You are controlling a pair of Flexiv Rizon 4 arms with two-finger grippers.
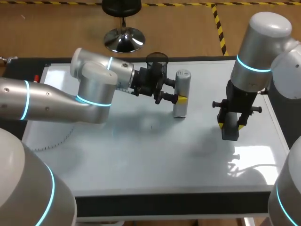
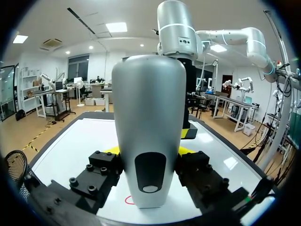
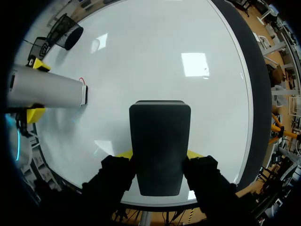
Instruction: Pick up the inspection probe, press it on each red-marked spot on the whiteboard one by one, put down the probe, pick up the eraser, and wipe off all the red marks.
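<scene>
Whiteboard (image 1: 141, 155), probe (image 1: 182, 92) clamped upright in left claw (image 2: 149, 150), eraser (image 3: 160, 136) in right claw (image 3: 160, 154)

On my left wrist view the probe (image 2: 148, 136) covers most of a red mark (image 2: 127, 200); only 1 arc shows. The eraser (image 3: 160, 141) hides only part of the yellow tips of my right gripper (image 3: 159, 154). On the head view, marks on the whiteboard (image 1: 141, 160) are too small to tell.

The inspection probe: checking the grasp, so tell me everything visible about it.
The inspection probe is a smooth silver-grey cylinder with a rounded top and a dark oval inset holding a pale disc near its base. It stands upright, clamped between the left tool's yellow tips, base on the whiteboard by a red mark.
</scene>
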